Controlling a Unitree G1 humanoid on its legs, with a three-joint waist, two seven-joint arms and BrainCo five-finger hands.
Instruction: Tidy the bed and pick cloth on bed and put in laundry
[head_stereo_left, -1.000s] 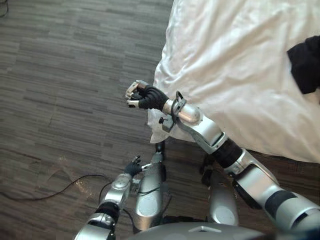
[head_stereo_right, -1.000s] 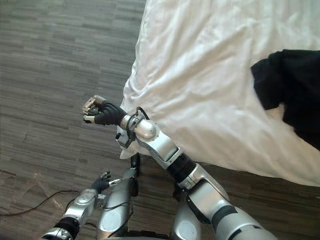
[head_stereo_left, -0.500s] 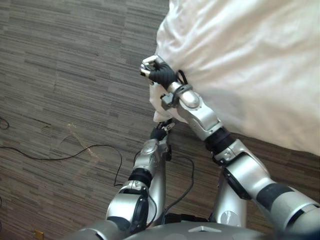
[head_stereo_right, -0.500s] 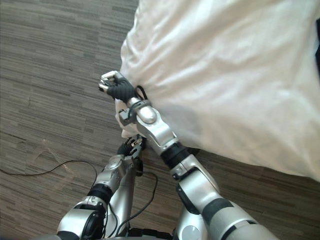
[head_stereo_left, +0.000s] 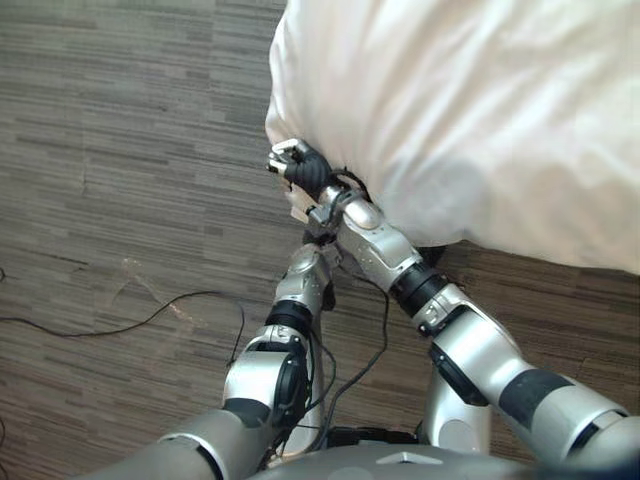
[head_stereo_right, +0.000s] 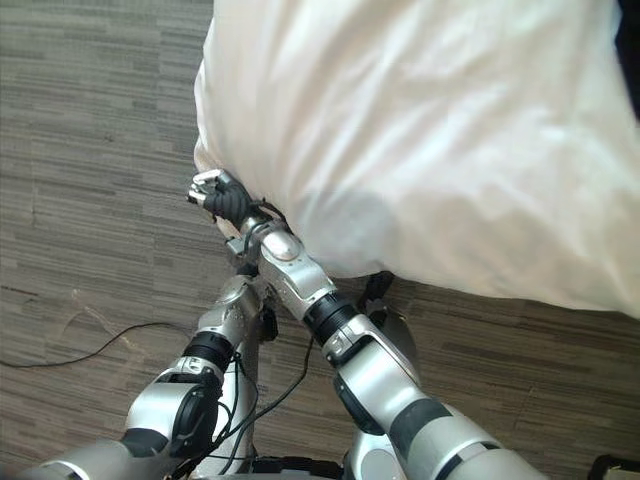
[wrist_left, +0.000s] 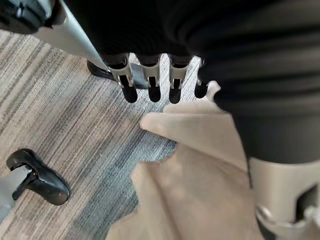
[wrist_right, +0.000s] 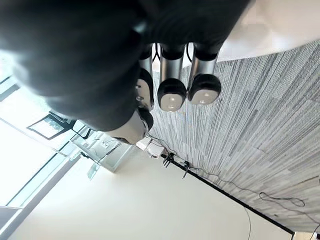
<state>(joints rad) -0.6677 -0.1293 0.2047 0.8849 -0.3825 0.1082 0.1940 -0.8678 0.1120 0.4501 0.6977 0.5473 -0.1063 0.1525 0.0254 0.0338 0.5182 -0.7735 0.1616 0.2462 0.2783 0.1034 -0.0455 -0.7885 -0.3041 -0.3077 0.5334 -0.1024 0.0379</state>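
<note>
The white duvet (head_stereo_left: 470, 110) covers the bed and bulges over its near corner. My right hand (head_stereo_left: 303, 166) is a fist against that corner, fingers (wrist_right: 172, 80) closed on the cloth. My left arm reaches up beneath it. In the left wrist view my left hand's fingers (wrist_left: 150, 75) are straight and empty, just above the hanging corner of the sheet (wrist_left: 195, 165) and not touching it. A sliver of black cloth (head_stereo_right: 634, 40) lies on the bed at the far right edge.
Grey wood-look floor (head_stereo_left: 120, 150) stretches left of the bed and along its near side. The bed's edge runs across in front of me, close to both arms.
The camera has swung. My right fist went from over the floor to the duvet's corner. My left arm rose from low by my side to the hanging sheet corner.
</note>
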